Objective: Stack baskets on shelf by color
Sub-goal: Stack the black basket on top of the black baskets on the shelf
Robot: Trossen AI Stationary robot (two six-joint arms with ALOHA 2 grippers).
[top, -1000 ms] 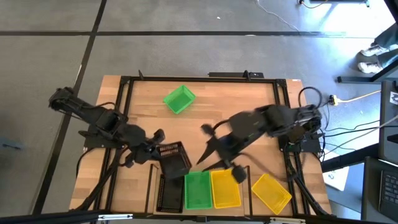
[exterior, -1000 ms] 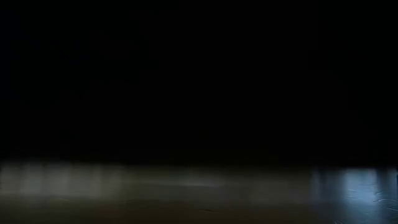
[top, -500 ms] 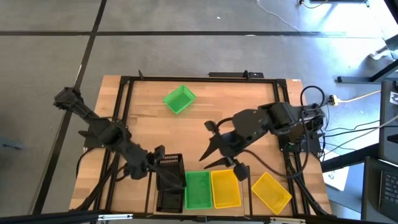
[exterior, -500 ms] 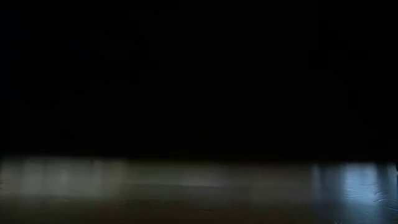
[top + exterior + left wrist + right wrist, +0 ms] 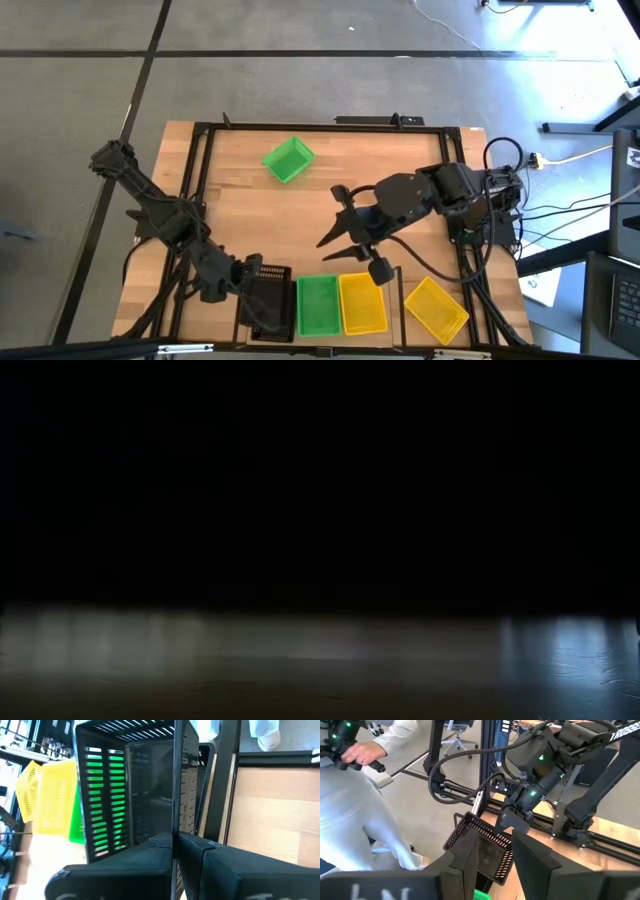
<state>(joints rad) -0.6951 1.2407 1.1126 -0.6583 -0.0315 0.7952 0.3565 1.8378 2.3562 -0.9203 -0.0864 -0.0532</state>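
Overhead, left pincer point(image 5: 250, 272) clamped on black basket point(image 5: 270, 300) rim — right pincer point(image 5: 345, 232) apart; low view dark.

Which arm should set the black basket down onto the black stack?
Left. The left gripper already has its fingers shut on the black basket, right over the black stack beside the green stack. The right gripper hangs open, mid-table.

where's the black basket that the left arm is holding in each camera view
High view: black basket near the bottom edge, left of centre, at the left gripper, just left of the green basket.
Low view: not in it; the picture is dark.
Left wrist view: black basket fills the middle, one wall pinched between the fingers.
Right wrist view: black basket at centre, tilted.
Shared landmark: the green basket beside it.
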